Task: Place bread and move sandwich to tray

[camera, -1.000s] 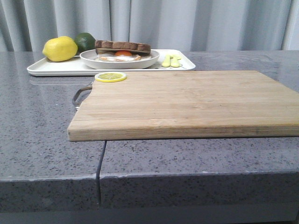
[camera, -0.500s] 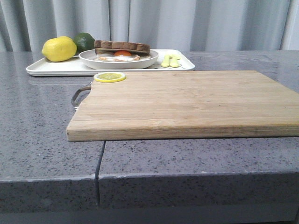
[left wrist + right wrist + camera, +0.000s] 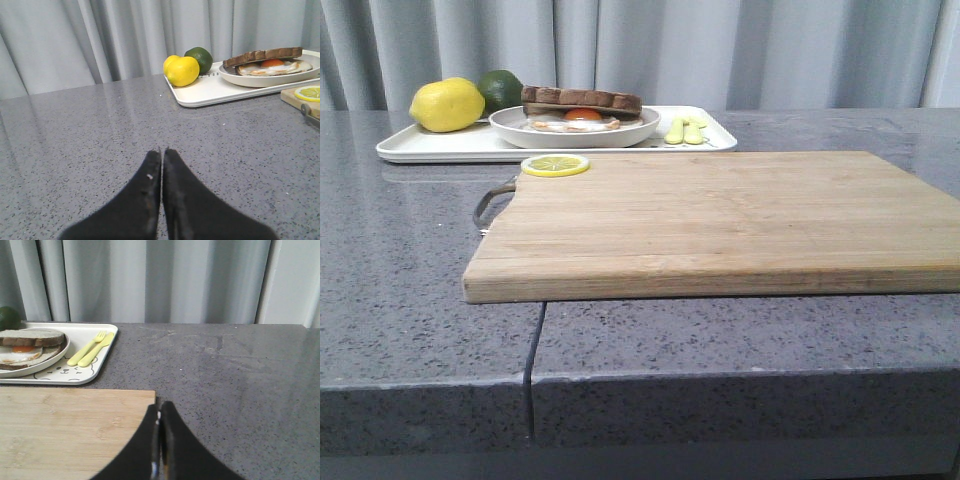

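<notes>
The sandwich [image 3: 582,108] lies on a round white plate [image 3: 576,133]: a brown-crusted slice of bread [image 3: 263,55] over a fried egg with an orange yolk. The plate stands on the white tray [image 3: 440,147] at the back left of the counter. The tray [image 3: 60,376] shows a small line drawing in the right wrist view. Neither gripper shows in the front view. My left gripper [image 3: 162,150] is shut and empty over bare counter, well short of the tray [image 3: 200,92]. My right gripper [image 3: 159,405] is shut and empty at the corner of the cutting board [image 3: 65,430].
A large wooden cutting board [image 3: 720,220] with a metal handle fills the middle, with a lemon slice [image 3: 556,165] on its far left corner. On the tray sit a lemon [image 3: 447,104], a lime [image 3: 502,88] and yellow cutlery [image 3: 686,131]. Grey curtains hang behind.
</notes>
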